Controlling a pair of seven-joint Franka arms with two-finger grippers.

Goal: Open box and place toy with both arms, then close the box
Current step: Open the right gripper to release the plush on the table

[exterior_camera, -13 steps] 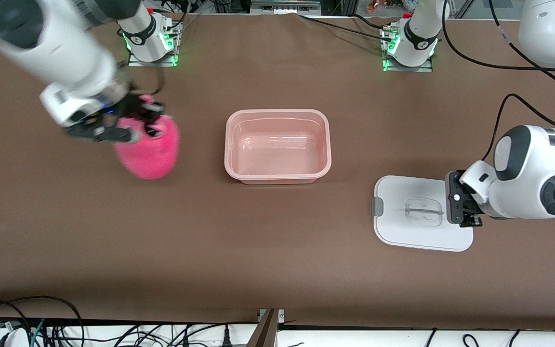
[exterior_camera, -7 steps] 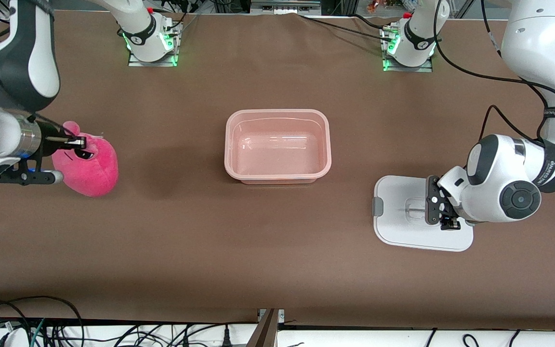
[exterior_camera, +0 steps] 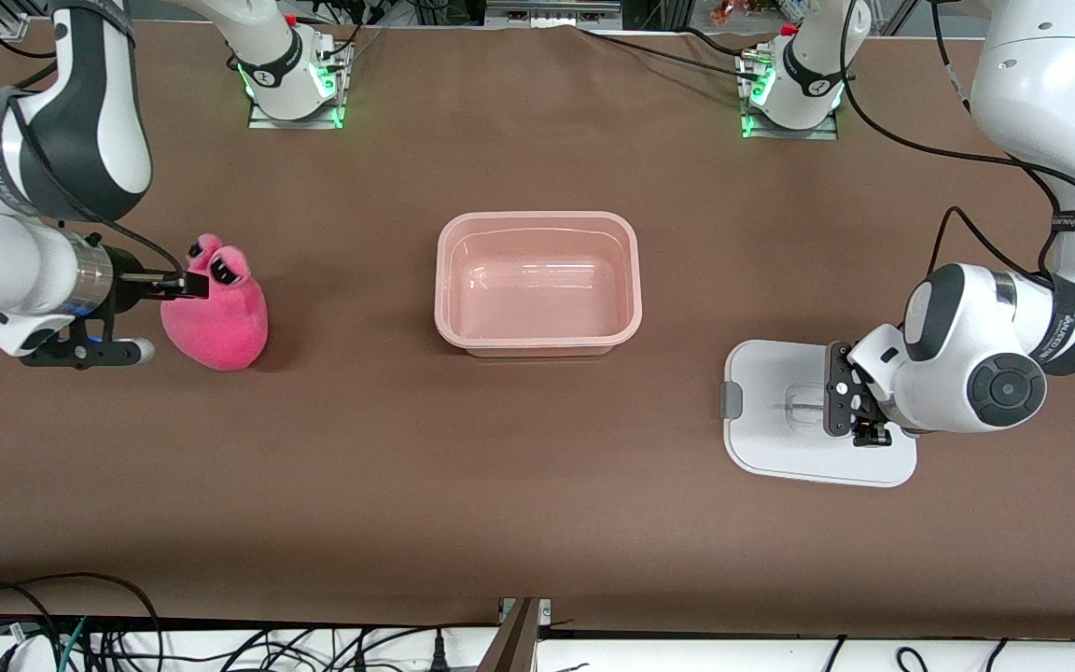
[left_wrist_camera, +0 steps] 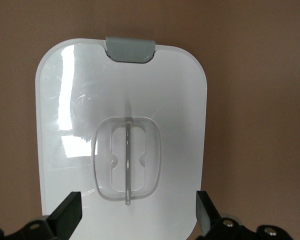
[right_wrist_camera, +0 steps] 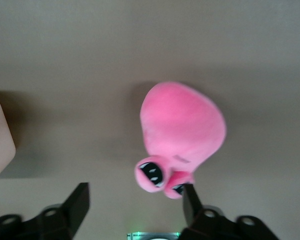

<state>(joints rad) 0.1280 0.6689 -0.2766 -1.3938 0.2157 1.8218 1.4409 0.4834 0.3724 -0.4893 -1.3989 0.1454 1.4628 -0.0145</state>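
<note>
Brown matte table covering fills most of the front view, evenly lit, with soft shadows. Along its camera-side edge, a white strip carries tangled black cables. More cables trail at the base-side edge.

the right arm reaches out from its base and bends low at its own end of the surface, wrist tipped down. the right end effector points almost straight down, its fingers spread wide with nothing clamped between them. the left arm folds down from high at its own end, forearm turned inward and wrist tipped down. the left end effector hangs just above the surface, its fingers parted as wide as they go, holding nothing.
</note>
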